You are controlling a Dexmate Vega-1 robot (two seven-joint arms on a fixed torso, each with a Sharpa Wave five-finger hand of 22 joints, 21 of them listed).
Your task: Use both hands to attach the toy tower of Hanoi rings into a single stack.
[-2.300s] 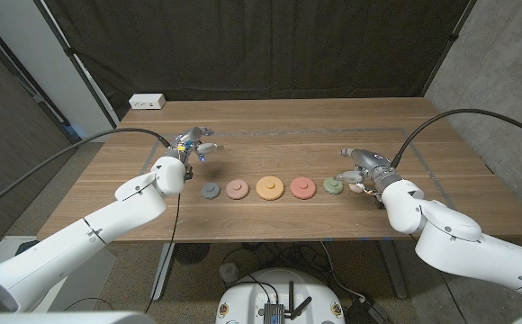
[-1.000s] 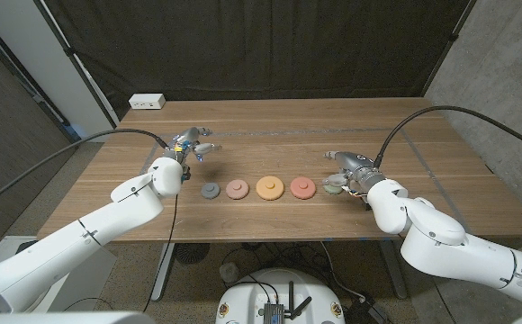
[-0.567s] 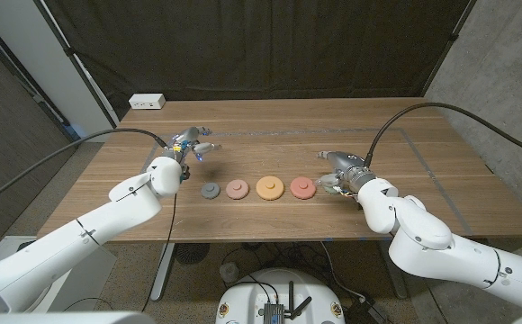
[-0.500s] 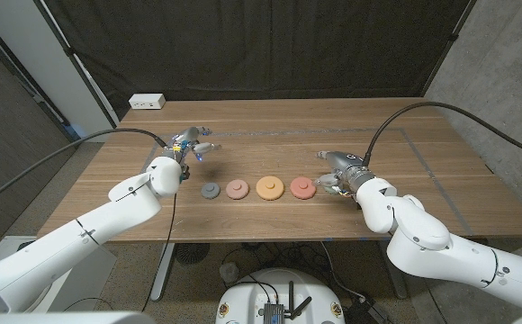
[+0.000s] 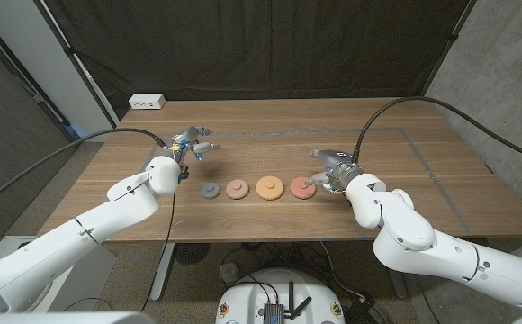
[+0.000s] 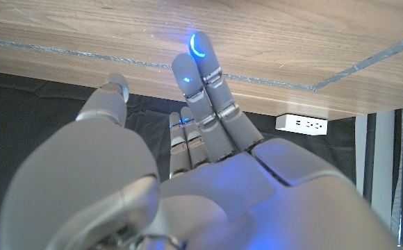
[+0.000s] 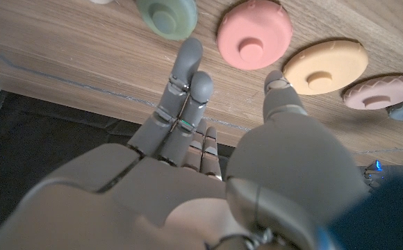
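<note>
Several toy rings lie in a row on the wooden table point(image 5: 423, 153): grey point(image 5: 210, 190), dusty pink point(image 5: 237, 189), orange point(image 5: 270, 187) and red-pink point(image 5: 302, 187). The right wrist view adds a green ring point(image 7: 167, 15) beside the red-pink ring point(image 7: 252, 43). My right hand point(image 5: 327, 171) hovers at the row's right end, by the red-pink ring, fingers point(image 7: 187, 83) stretched out and apart from the thumb, holding nothing. Beyond the grey ring, my left hand point(image 5: 190, 144) is off the row with its fingers point(image 6: 201, 76) extended and empty.
A white power strip point(image 5: 147, 102) lies at the table's far left corner. Thin tape lines point(image 5: 405, 135) mark a rectangle on the tabletop. A dark curtain hangs behind the table.
My right hand has slid left along the row, from beside the green ring to the red-pink ring, covering the green ring in the head view. The left hand has stayed put.
</note>
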